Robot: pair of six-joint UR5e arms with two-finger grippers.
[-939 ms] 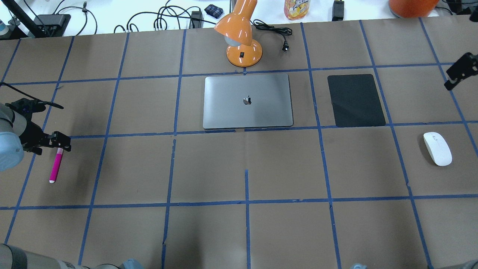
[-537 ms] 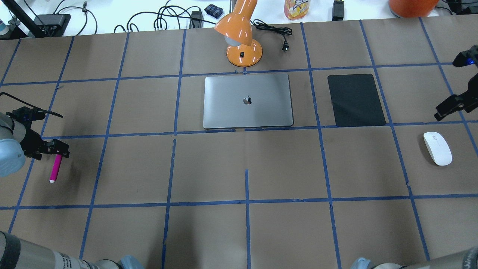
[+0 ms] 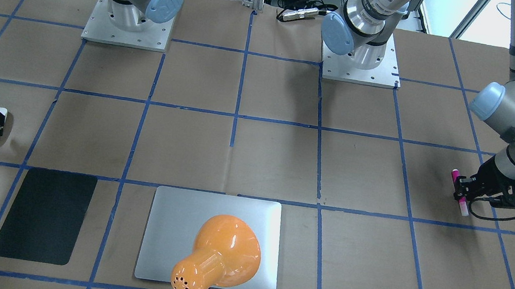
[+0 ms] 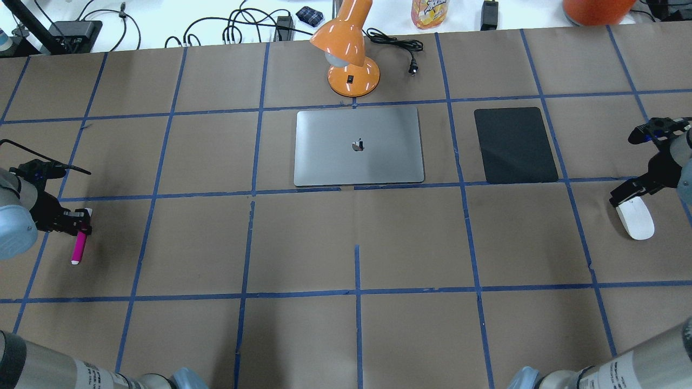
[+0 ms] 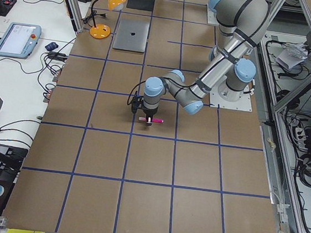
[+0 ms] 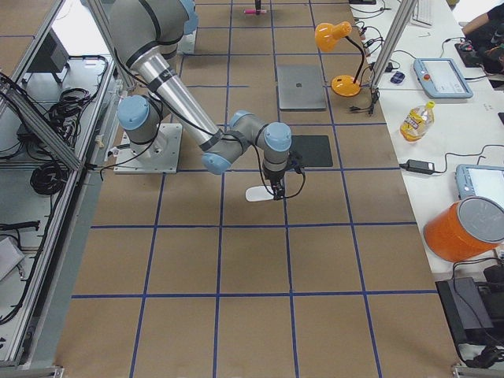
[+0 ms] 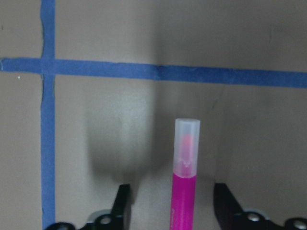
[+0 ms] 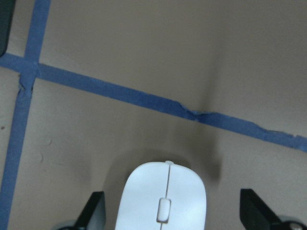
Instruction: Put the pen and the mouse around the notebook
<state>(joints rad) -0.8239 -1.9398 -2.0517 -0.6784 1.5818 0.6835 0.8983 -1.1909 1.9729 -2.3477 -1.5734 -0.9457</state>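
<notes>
The magenta pen lies on the brown table at the far left. My left gripper is low over its upper end and partly closed. In the left wrist view the pen lies between the two spread fingers without touching them. The white mouse sits at the far right. My right gripper is open over its far end, and the mouse shows between the wide-apart fingers. The silver notebook lies shut at the table's middle back.
An orange desk lamp stands just behind the notebook and hangs over it in the front-facing view. A black mat lies to the notebook's right. Cables, a bottle and an orange tub sit beyond the far edge.
The left gripper slid down along the pen and lowered around it. The right gripper came in from the far right edge and dropped over the mouse. Pen and mouse have not moved.
</notes>
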